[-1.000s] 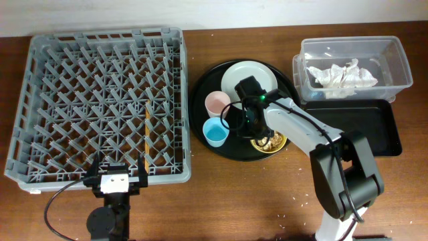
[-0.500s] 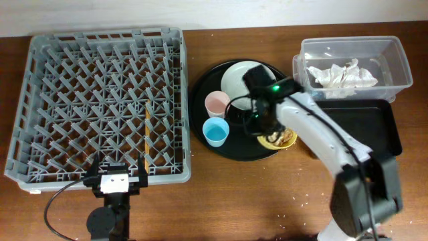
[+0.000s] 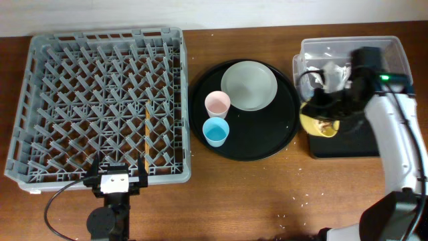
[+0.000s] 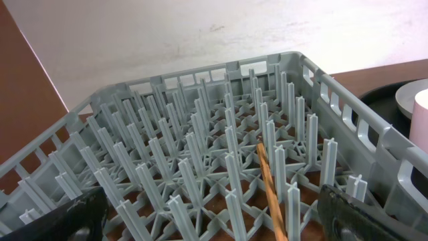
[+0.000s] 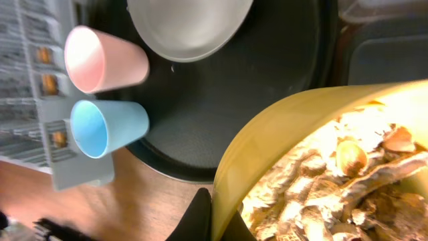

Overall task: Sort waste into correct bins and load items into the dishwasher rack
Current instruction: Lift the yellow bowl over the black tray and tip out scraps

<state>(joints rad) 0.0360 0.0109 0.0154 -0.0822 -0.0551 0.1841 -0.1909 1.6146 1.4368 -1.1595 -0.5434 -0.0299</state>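
Observation:
My right gripper [image 3: 329, 115] is shut on the rim of the small yellow bowl [image 3: 318, 124], which holds brownish food scraps [image 5: 334, 194]. It holds the bowl tilted over the left end of the shallow black rectangular tray [image 3: 364, 144]. In the right wrist view the fingers [image 5: 217, 213] pinch the bowl's rim [image 5: 281, 134]. The grey-white plate [image 3: 249, 85], pink cup [image 3: 217, 104] and light-blue cup [image 3: 215, 132] sit on the round black tray [image 3: 267, 142]. White napkins [image 3: 334, 75] lie in the clear tub [image 3: 396, 67]. My left gripper [image 4: 207, 224] is open and empty at the near edge of the grey rack [image 3: 40, 100].
A thin orange-brown stick [image 3: 146, 137] lies in the rack, and shows between my left fingers in the left wrist view [image 4: 271, 187]. A few rice-like grains are scattered on the wooden table near the front right [image 3: 304, 197].
My right gripper has lifted the yellow bowl off the round tray and carried it right, to above the black rectangular tray's left end. The left arm has not moved.

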